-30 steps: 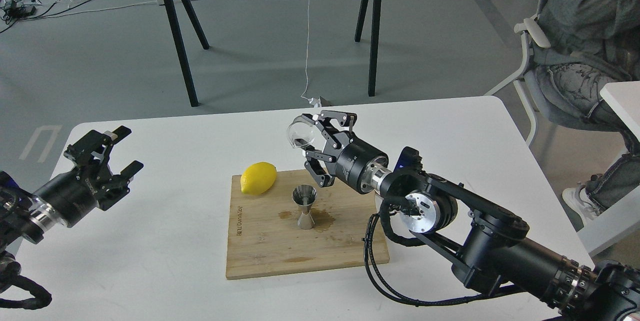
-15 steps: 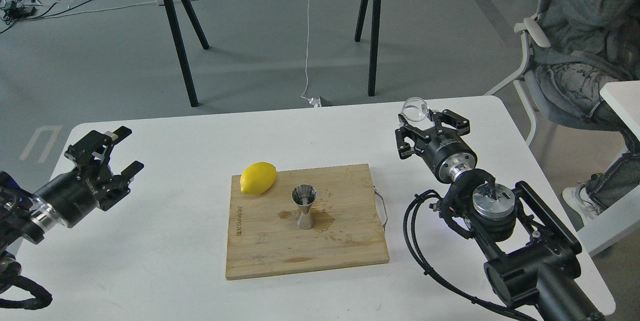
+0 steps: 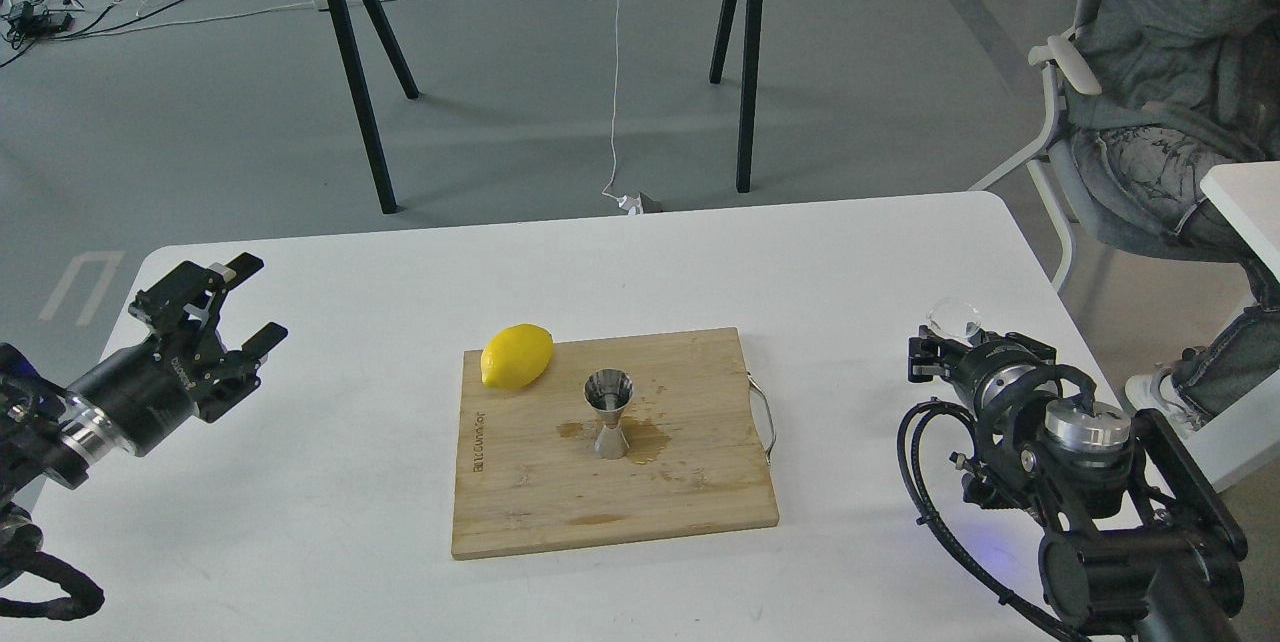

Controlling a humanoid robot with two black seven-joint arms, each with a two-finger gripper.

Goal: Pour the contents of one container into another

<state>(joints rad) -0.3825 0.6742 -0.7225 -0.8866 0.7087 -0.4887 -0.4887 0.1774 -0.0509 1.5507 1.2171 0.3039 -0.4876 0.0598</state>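
The steel jigger (image 3: 608,411) stands upright in the middle of the bamboo cutting board (image 3: 540,512), with a wet stain around its base. The clear glass cup (image 3: 953,320) shows at the tip of my right gripper (image 3: 948,340), far to the right of the board near the table's right edge. The gripper is seen from behind and looks shut on the cup. At the table's left side, far from the board, my left gripper (image 3: 250,303) hovers open and holds nothing.
A yellow lemon (image 3: 516,356) lies on the board's back left corner, left of the jigger. A metal handle (image 3: 766,417) sticks out of the board's right edge. A seated person (image 3: 1170,72) is at the far right, beyond the white table (image 3: 350,482).
My right arm has swung the glass cup from above the jigger far to the right and drawn back toward the table's right edge. The left arm has not moved.
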